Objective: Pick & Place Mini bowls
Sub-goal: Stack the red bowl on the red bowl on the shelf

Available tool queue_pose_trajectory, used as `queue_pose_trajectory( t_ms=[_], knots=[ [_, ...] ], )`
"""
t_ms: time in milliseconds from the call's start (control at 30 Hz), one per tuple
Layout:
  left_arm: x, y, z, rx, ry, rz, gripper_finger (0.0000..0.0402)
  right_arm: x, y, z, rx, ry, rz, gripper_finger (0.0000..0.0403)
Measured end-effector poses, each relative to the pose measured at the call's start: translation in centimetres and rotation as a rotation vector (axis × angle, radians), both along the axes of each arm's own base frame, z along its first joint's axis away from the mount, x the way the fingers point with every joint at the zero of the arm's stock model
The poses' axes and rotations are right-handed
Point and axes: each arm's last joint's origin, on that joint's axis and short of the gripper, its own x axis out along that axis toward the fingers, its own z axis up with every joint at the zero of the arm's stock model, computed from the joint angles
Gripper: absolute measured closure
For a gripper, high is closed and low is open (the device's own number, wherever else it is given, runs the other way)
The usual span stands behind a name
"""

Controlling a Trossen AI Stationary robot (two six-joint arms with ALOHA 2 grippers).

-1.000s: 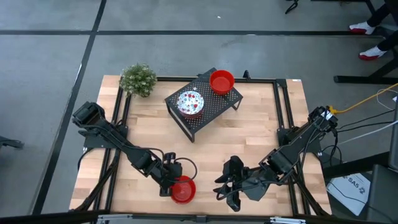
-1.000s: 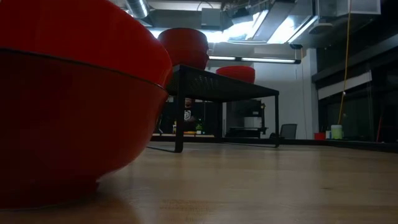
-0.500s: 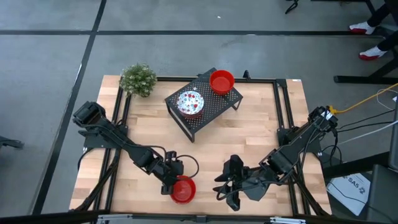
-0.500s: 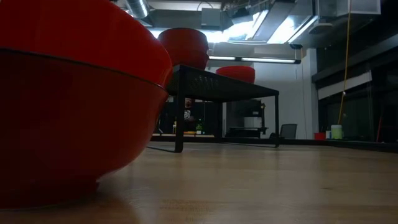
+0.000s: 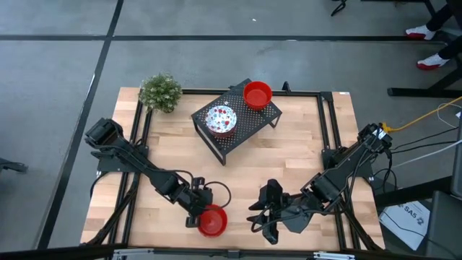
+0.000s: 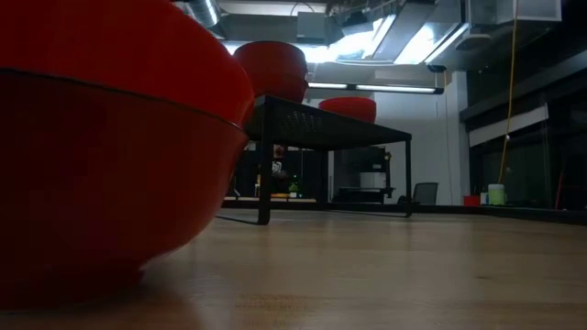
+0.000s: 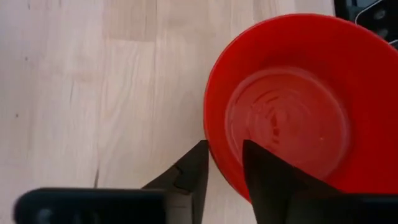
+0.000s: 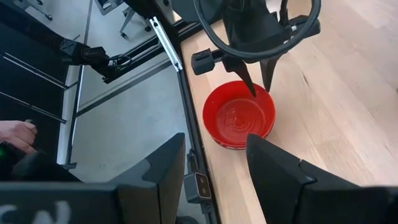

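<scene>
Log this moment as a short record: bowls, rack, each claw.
bowls on rack: speckled bowl and red bowl, both on the black rack
bowl on table: red bowl near the front edge
left claw: fingers astride that bowl's rim, one inside, one outside
right claw: open, high over the table beside it, holding nothing
plant: back left corner

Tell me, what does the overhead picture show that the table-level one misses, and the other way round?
Only the overhead view shows both arms, the left gripper straddling the rim of the near red bowl, the right gripper open beside it, and the potted plant. Only the table-level view shows the room and ceiling lights behind. Both show that red bowl, the black rack and the two bowls on it.
</scene>
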Motion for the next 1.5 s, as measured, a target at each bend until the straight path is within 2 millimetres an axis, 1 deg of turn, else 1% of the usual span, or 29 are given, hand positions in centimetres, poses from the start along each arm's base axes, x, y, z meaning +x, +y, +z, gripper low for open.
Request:
queue_pose_trajectory(
  t_ms=[200, 300, 400, 667, 933, 1067, 1233, 1333, 1500],
  knots=[
    [0.3, -0.3, -1.2, -0.009, 0.046, -0.006, 0.0363, 0.0, 0.0, 0.0, 0.000, 0.000, 0.000, 0.0232],
    [0.3, -0.3, -1.3, -0.027, 0.057, 0.000, 0.0390, 0.0, 0.0, 0.0, 0.000, 0.000, 0.000, 0.0232],
    [0.2, -0.3, -0.8, -0.020, 0.029, 0.014, 0.0394, 0.0, 0.0, 0.0, 0.001, 0.000, -0.001, 0.0232],
    [0.5, 0.0, 1.9, 0.039, -0.055, 0.025, 0.0399, 0.0, -0.1, 0.0, -0.003, -0.008, -0.024, 0.0232],
    [0.9, -0.3, 4.1, 0.079, -0.062, -0.027, 0.0399, 0.0, -0.1, 0.0, 0.000, -0.013, -0.044, 0.0232],
    [1.0, -0.2, 5.9, 0.040, -0.091, -0.073, 0.0399, 0.1, -0.1, 0.0, -0.014, -0.015, -0.038, 0.0232],
    [0.3, 1.1, 8.1, -0.041, -0.110, -0.088, 0.0399, 0.8, 0.0, -0.2, -0.093, -0.045, 0.009, 0.0232],
    [-0.3, 2.3, 9.7, -0.082, -0.128, -0.065, 0.0399, 1.3, 0.1, -0.3, -0.142, -0.074, 0.038, 0.0232],
    [-1.3, 4.4, 11.7, -0.161, -0.128, -0.010, 0.0399, 2.0, -0.1, 0.2, -0.223, -0.143, 0.079, 0.0232]
  ],
)
